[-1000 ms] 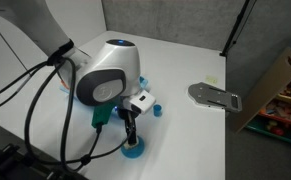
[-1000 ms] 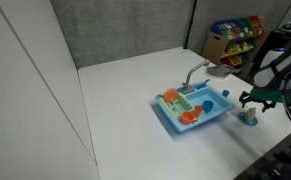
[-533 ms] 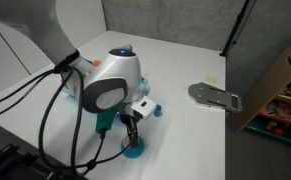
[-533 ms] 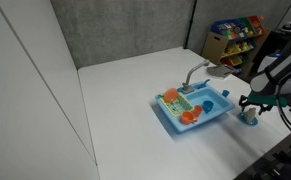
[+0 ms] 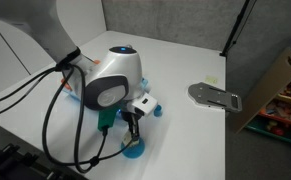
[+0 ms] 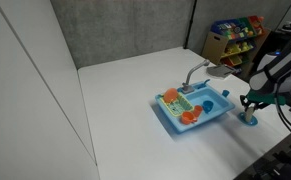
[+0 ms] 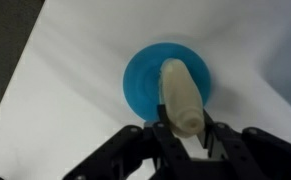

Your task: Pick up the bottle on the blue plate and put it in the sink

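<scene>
step: grasping the bottle (image 7: 179, 96) off the blue plate (image 7: 143, 85); lift and carry to the sink (image 6: 198, 110) not yet done.
bottle: sits on the blue plate, near end reaching between the gripper (image 7: 181, 132) fingers in the wrist view.
jaws: partly open, one either side of the bottle's near end; contact looks close, but can't tell if they're actually clamped.
blue plate: on the worktop (image 6: 125, 90), just beside the sink's end away from the rack, under the gripper (image 6: 249, 100).
how to do it well: judgement: close squarely across the bottle's width, lift straight up so the plate doesn't drag, clear the sink wall before lowering.
risk: lumpy, rounded body; off-centre pinch could let it squirt out.
hidden: in an exterior view the arm covers most of the sink, and the plate (image 5: 132, 150) is only a sliver under the gripper (image 5: 131, 128); bottle small but visible in both exterior views.
</scene>
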`<state>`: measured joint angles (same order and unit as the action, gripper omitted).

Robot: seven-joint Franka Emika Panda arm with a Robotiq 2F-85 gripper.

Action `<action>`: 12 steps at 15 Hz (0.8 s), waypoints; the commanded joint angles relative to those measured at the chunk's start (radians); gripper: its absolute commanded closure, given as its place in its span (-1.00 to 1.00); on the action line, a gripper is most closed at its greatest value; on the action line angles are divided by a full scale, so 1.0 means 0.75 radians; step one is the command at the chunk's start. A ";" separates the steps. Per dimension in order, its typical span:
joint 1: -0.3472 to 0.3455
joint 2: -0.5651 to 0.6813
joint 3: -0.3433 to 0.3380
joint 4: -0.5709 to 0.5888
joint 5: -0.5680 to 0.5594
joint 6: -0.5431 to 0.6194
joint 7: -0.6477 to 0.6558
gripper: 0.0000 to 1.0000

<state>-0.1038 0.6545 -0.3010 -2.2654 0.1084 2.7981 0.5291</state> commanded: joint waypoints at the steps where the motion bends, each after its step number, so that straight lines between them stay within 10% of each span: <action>1: 0.004 -0.092 -0.019 -0.030 0.032 -0.033 -0.064 0.81; 12: 0.115 -0.288 -0.049 -0.006 -0.012 -0.120 0.019 0.81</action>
<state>-0.0532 0.4911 -0.3249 -2.2731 0.1084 2.7637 0.5249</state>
